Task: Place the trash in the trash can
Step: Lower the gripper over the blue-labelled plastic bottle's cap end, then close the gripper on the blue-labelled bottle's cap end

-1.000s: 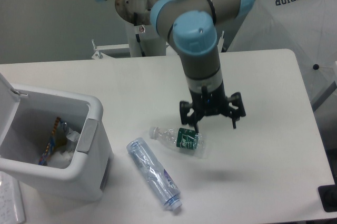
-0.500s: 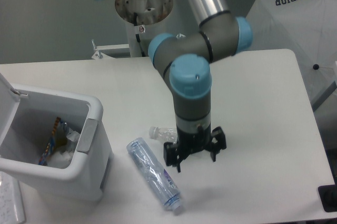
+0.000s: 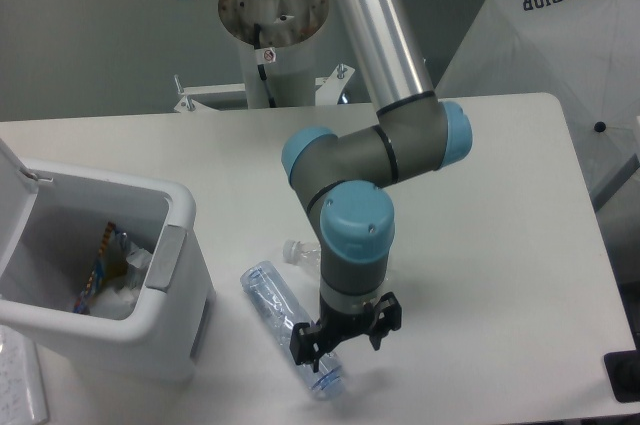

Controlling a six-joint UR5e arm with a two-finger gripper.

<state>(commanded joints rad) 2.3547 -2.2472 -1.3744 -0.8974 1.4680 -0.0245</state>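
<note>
The longer clear bottle with a bluish-purple label lies diagonally on the white table, just right of the trash can. My gripper is open and empty, low over this bottle's near end, with its black fingers spread to either side. The shorter bottle is mostly hidden behind my arm; only its cap end shows, and its green label is hidden. The boxy white trash can stands at the left with its lid up and a grey panel on the side facing me. It holds a wrapper and some crumpled waste.
My arm's base stands at the back of the table. A white canopy printed "SUPERIOR" is beyond the right back corner. A black object sits at the front right corner. A white item lies at the front left edge.
My arm has swung forward and to the left, from above the shorter green-label bottle to above the longer bottle's near end. The gripper stayed open. Neither bottle has moved.
</note>
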